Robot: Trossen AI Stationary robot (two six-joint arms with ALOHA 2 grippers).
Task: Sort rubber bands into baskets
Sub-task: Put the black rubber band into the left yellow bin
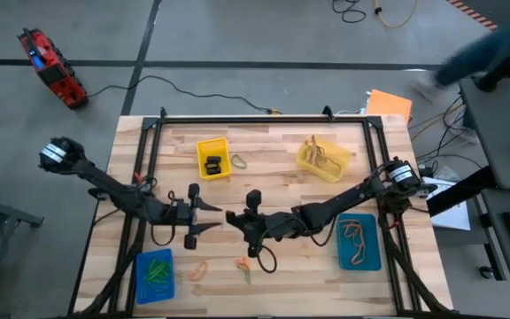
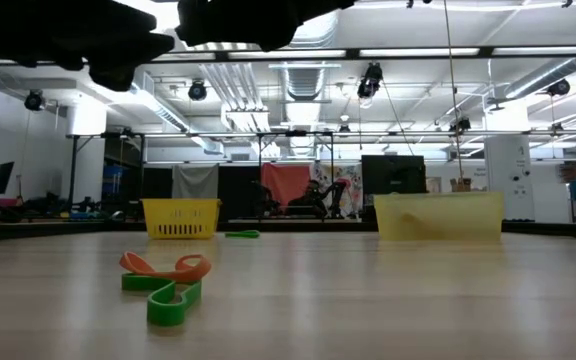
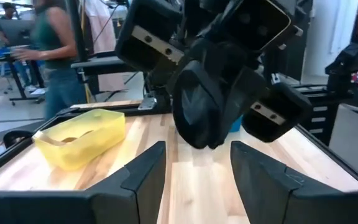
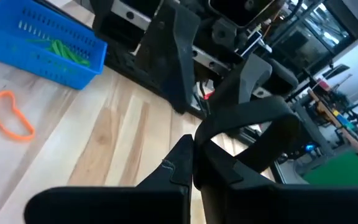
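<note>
Right now the right gripper (image 1: 234, 217) is pinched shut on a black band, nose to nose with the partly open, empty left gripper (image 1: 212, 215) above mid-table; they could collide. Loose rubber bands (image 1: 243, 265) lie nearer the front edge, beside the blue basket (image 1: 155, 275).

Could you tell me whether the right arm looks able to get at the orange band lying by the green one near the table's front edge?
Probably yes. The right claw, shut on a black band, hangs just behind the orange band, with bare table between them; the left claw stays off to the side.
</note>
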